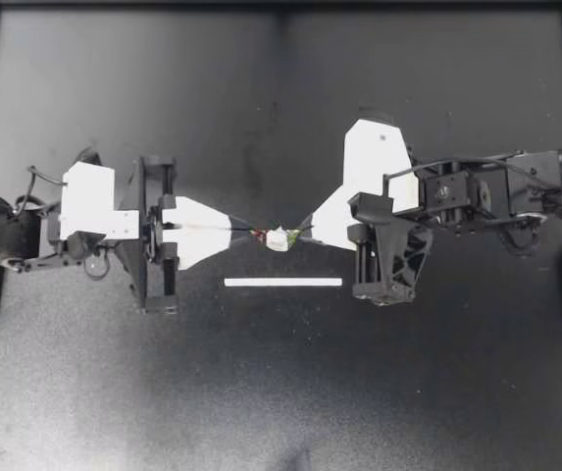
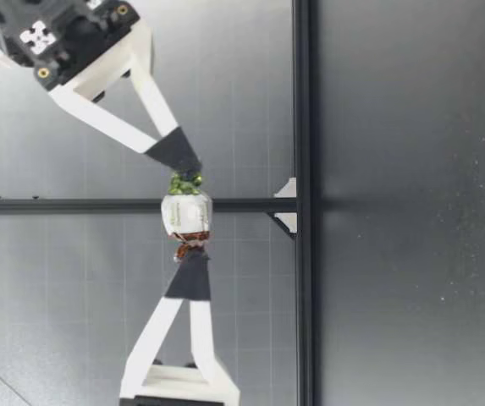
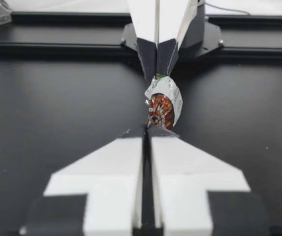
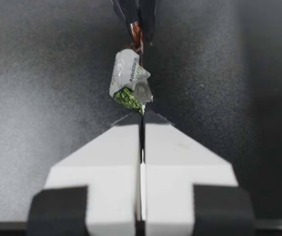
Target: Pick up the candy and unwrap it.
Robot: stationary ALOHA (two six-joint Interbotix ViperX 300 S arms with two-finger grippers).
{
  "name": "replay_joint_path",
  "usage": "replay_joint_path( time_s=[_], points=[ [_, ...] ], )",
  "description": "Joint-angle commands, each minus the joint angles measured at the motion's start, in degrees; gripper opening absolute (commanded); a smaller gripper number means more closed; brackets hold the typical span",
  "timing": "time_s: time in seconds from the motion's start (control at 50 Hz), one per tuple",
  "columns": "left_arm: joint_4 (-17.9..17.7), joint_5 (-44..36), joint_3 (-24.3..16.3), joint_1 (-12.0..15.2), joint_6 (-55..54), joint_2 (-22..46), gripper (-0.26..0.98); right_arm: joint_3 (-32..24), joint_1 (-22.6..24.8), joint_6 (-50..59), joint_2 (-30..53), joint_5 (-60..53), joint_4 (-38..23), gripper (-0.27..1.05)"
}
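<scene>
With my left hand (image 1: 254,233) and right hand (image 1: 303,233) each pinching a wrapper tail, the candy (image 1: 279,238) hangs above the table (image 1: 281,392), ready to be pulled apart.

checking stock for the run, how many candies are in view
1: a small white-wrapped candy with green and brown twisted ends, pinched in the air between my left hand and my right hand.

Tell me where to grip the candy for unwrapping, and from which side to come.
Grip the candy by its two twisted wrapper tails, coming in along its long axis from opposite ends. The tails are thin and flat, the middle round. My left gripper pinches the brown tail, my right gripper the green tail.
</scene>
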Motion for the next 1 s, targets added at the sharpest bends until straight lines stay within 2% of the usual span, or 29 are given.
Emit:
replay_joint_path(
  time_s=[0.0,0.14,0.22,0.32,0.44,0.48,0.6,0.74,0.88,0.98],
  points=[
    [0.0,-0.35,-0.35,0.09,1.23,-1.32,-0.15,-0.62,0.18,0.09,-1.41,-0.62,-0.09,-0.17],
    [0.09,-0.26,-0.26,0.09,5.1,-1.32,-0.15,-0.44,0.18,0.0,-1.05,-1.41,-0.09,-0.12],
    [0.09,-0.26,-0.26,0.09,7.65,-1.23,-0.15,-0.26,0.18,0.0,-0.97,-2.46,-0.09,-0.04],
    [0.09,-0.26,-0.18,0.09,10.37,-1.32,-0.15,0.44,0.18,0.0,-1.05,-4.57,-0.09,0.17],
    [0.0,-0.26,-0.35,0.09,14.5,-1.41,-0.15,2.9,0.18,0.0,-1.93,-9.84,-0.09,0.53],
    [0.09,-0.26,-0.35,0.09,16.08,-1.49,-0.15,3.87,0.18,0.09,-2.46,-11.87,-0.09,0.59],
    [0.26,0.26,-0.26,0.09,23.99,-2.02,-0.15,7.65,-0.18,1.05,-5.45,-19.95,0.09,0.58],
    [0.44,7.91,-1.58,0.09,35.68,-3.87,-0.15,12.13,-1.41,4.13,-8.79,-33.4,3.16,0.58],
    [0.44,14.5,-3.6,-0.26,46.05,-6.86,-0.15,15.03,-1.93,11.34,-6.94,-45.62,4.39,0.58],
    [0.97,15.38,-3.96,-1.14,51.86,-8.53,-0.15,14.68,-1.93,16.96,-4.13,-47.99,3.34,0.58]
  ],
)
